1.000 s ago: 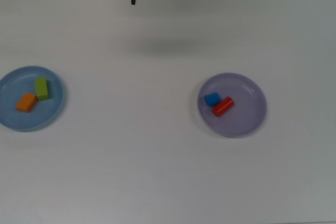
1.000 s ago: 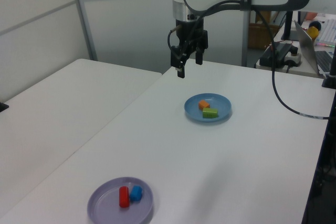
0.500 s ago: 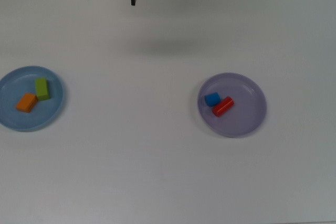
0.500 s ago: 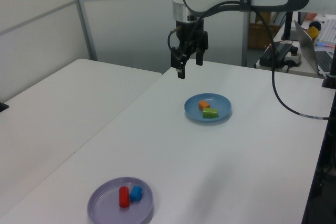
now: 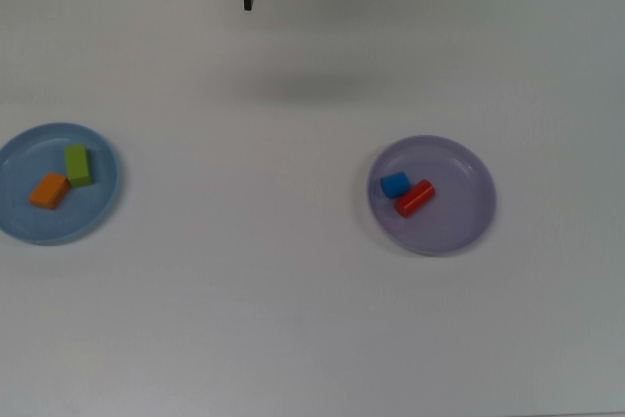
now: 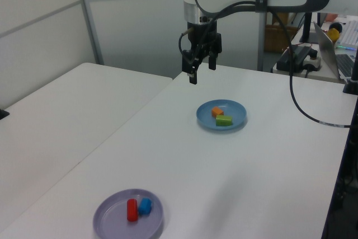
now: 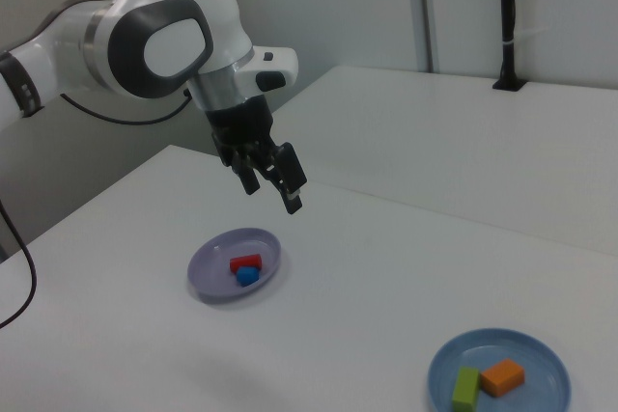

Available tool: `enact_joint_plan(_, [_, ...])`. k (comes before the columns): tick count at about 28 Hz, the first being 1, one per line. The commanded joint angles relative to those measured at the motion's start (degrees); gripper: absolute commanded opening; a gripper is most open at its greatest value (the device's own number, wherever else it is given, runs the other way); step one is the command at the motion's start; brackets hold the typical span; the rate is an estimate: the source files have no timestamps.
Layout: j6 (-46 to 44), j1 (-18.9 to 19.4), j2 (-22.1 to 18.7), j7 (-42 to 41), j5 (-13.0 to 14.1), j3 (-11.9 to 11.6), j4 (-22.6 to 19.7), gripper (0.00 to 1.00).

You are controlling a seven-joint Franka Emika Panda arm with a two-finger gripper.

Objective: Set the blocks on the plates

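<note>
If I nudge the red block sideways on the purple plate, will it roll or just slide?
The red block looks round-sided, so it may roll, not just slide. It touches the blue block, so that would likely shift too. The purple plate looks light and may skid.

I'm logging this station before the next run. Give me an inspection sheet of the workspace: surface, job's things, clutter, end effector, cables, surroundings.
Surface: white table, with a second white table beside it.
Job's things: orange block and lime-green block lie on the light blue plate; blue block and red block lie on the lavender plate. No block lies on the bare table.
Clutter: nothing seen on the table.
End effector: the end effector is open and empty, raised above the table's far edge in the top view.
Cables: a black cable hangs from the arm.
Surroundings: pale wall panels; a laptop at the left view's right.
</note>
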Motion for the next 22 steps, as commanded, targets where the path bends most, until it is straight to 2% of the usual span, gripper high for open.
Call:
enact_joint_plan(1, [1.66,-0.02,-0.58,-0.46,1.14,-0.24,-1.09,1.00])
enact_joint_plan(22, [1.66,0.16,-0.23,-0.64,1.14,-0.06,-1.18,1.00])
